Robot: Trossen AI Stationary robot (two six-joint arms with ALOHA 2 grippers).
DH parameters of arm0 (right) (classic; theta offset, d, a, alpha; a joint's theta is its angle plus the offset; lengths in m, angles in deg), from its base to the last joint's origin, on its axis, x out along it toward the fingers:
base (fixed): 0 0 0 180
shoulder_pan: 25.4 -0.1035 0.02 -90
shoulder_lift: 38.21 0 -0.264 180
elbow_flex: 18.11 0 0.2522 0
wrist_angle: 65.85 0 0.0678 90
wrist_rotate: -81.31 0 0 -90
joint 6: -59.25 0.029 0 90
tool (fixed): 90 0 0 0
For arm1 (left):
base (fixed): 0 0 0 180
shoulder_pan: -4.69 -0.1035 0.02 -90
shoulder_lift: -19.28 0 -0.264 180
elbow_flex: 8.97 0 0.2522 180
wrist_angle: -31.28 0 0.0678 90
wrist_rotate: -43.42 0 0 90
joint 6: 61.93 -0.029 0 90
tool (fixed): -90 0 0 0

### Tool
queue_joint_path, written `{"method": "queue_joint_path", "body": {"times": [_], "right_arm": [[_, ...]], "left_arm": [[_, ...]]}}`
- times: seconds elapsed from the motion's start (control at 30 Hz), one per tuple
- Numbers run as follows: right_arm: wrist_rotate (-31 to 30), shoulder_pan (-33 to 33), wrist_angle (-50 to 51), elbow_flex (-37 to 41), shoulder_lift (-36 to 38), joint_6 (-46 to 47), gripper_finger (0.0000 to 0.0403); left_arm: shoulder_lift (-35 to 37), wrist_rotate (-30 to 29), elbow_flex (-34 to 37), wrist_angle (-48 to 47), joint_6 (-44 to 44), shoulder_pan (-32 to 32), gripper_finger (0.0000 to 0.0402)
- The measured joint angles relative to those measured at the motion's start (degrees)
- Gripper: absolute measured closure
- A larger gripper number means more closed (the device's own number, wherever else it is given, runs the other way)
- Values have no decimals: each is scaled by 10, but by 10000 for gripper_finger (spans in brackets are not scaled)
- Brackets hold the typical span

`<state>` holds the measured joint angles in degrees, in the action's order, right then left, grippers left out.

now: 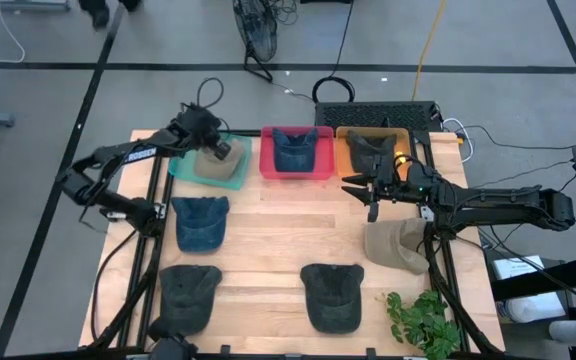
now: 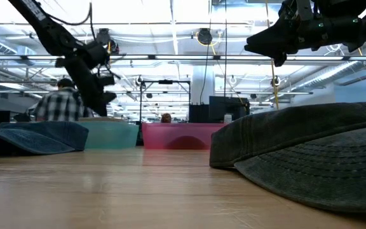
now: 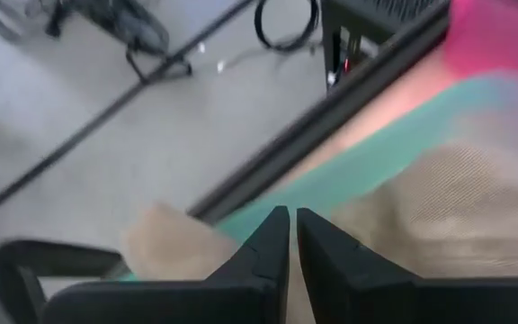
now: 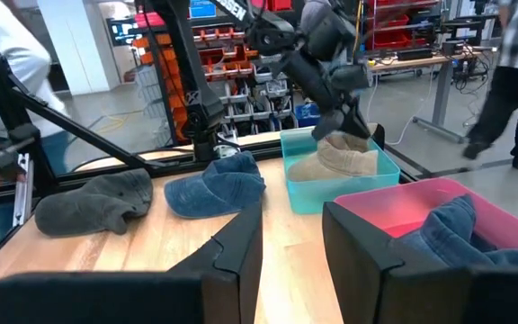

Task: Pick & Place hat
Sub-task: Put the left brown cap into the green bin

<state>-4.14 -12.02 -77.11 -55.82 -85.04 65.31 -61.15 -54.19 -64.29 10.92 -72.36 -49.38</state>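
A tan hat lies in the teal bin at the table's far left. My left gripper slants down over its crown, seen in the right wrist view as left gripper above tan hat. Its fingers stand a narrow slit apart with nothing between them. My right gripper hangs level and open above the table in front of the orange bin, with nothing between its fingers. My left gripper comes at the tan hat's crown slanting down from the far left. Nothing shows between its fingertips. Whether they touch the crown I cannot tell. The hat rests in the teal bin.
A blue hat lies in the pink bin, a dark hat in the orange bin. On the table lie a blue hat, two dark hats and a tan hat. A plant sits front right. People stand beyond the table.
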Motion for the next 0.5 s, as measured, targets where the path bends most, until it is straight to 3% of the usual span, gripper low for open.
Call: {"method": "queue_joint_path", "body": {"times": [0.17, 0.3, 0.5], "right_arm": [[0, 0, 0, 0, 0, -3, 305], [-1, 0, 0, 0, 0, -11, 305], [-2, 0, 0, 0, 0, -12, 305]], "left_arm": [[-40, -30, 0, -32, 1, 1, 364], [-33, -78, 0, -83, -14, 1, 364], [3, -55, 0, -145, 2, 1, 364]]}}
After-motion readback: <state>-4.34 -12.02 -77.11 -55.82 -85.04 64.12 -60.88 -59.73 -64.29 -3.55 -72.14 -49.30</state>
